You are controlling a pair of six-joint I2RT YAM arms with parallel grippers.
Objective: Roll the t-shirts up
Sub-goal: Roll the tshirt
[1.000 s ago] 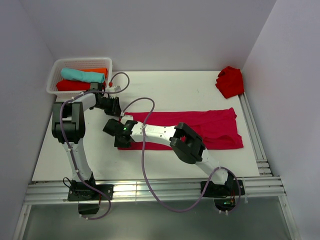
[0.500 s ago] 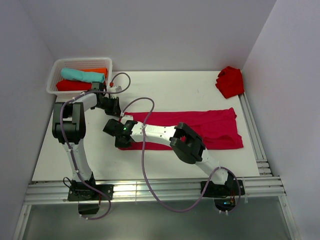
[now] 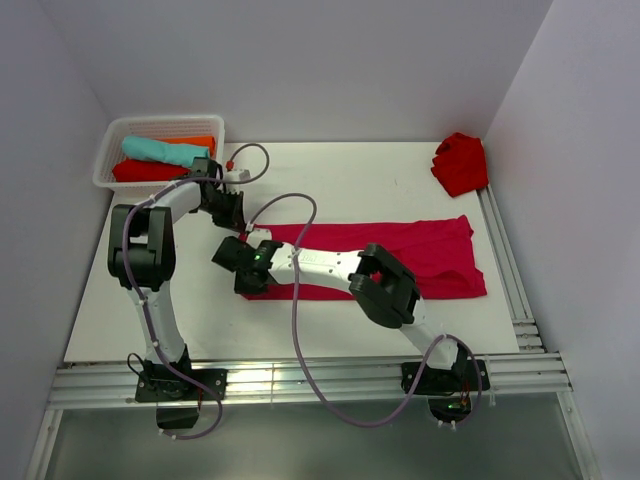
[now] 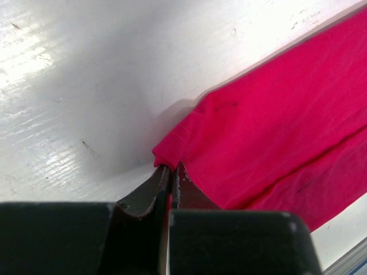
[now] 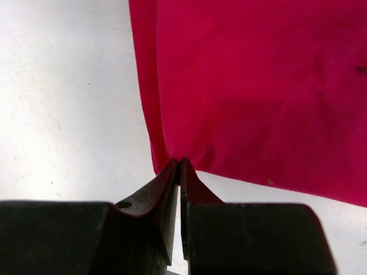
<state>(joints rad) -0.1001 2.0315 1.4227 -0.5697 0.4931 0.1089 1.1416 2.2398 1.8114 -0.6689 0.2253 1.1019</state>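
A crimson t-shirt (image 3: 420, 250) is laid out as a long flat strip on the white table (image 3: 340, 180). Its left end is pinched at both corners. The far corner is held by the left gripper (image 4: 172, 167), pressed together on the cloth. The near corner is held the same way by the right gripper (image 5: 180, 161). A crumpled red t-shirt (image 3: 460, 162) is seen beyond the strip's right end. A basket (image 3: 108, 160) of rolled shirts is seen beyond its left end.

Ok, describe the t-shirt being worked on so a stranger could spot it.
On the white table, look to the middle: a raspberry-crimson cloth t-shirt folded into a long flat band. The scarlet one in the far right corner is crumpled, and the shirts in the white basket are rolled.
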